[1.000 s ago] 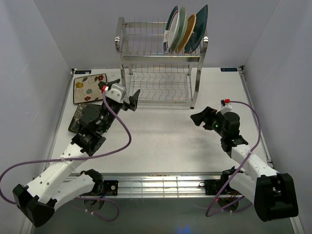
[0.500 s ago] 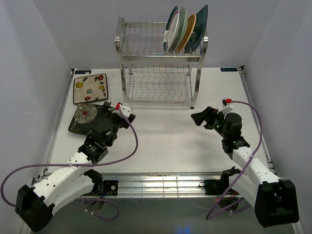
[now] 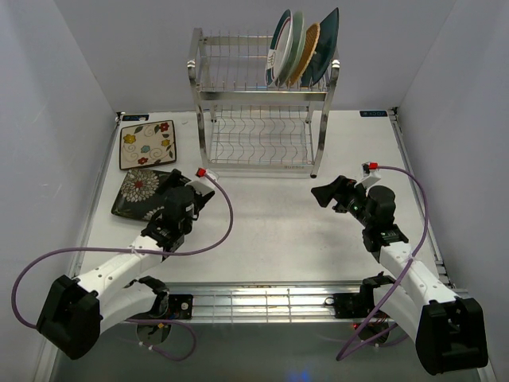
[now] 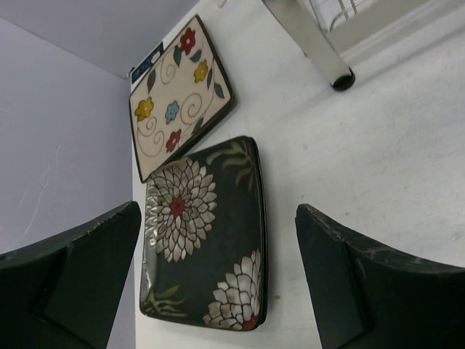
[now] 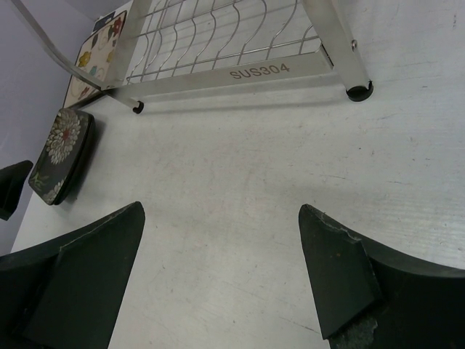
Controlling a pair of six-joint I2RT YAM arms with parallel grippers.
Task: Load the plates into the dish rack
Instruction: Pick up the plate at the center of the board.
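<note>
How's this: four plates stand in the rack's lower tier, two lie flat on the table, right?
No, the top view shows the four plates in the upper, not lower, tier of the dish rack. The two floral plates lie flat on the table.

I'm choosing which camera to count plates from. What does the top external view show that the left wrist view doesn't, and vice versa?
Only top external: four plates standing in the dish rack's upper tier, and the open right gripper. Only left wrist: the whole dark floral plate, which the left gripper partly covers from above. Both: the dark floral plate and cream floral plate lying flat on the table, outside the rack.
</note>
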